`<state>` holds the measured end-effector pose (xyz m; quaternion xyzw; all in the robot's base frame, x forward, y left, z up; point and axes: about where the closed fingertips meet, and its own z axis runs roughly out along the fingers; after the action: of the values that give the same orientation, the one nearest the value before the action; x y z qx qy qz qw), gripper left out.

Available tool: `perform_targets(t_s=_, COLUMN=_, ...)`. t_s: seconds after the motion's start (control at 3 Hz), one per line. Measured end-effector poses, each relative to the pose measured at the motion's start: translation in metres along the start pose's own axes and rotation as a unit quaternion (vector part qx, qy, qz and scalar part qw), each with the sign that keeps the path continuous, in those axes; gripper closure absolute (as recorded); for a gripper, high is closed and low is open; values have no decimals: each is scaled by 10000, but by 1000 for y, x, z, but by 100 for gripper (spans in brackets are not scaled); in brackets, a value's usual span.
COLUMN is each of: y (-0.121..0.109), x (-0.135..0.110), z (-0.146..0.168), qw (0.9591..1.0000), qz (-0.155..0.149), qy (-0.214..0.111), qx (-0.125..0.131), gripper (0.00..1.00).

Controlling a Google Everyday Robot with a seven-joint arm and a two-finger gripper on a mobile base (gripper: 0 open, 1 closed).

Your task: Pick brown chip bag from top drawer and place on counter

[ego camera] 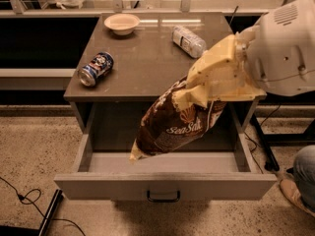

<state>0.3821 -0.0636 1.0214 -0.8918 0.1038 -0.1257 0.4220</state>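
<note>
The brown chip bag (pixel 172 124) hangs from my gripper (pixel 199 95), with "Sea Salt" lettering showing and its pale yellow lower end pointing down-left. My gripper, cream-coloured, is shut on the bag's upper end and holds it in the air above the open top drawer (pixel 165 186), in front of the counter's front edge. The counter (pixel 147 58) is the grey-brown top of the cabinet behind the bag. The drawer is pulled out, with its small dark handle (pixel 163 197) at the centre of the front panel.
On the counter lie a blue can (pixel 96 69) on its side at left, a pale bowl (pixel 121 22) at the back, and a plastic bottle (pixel 188 40) on its side at back right. A cable (pixel 29 199) lies on the speckled floor at left.
</note>
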Motion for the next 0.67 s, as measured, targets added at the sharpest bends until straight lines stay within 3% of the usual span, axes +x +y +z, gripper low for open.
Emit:
perform_targets(t_s=0.33, y=-21, x=20, z=8, qw=9984, qz=-521, qy=-26, qx=236, gripper=100)
perform_targets(t_s=0.67, y=-43, x=59, z=15, qw=9910, qz=-961, qy=41, qx=932, gripper=100)
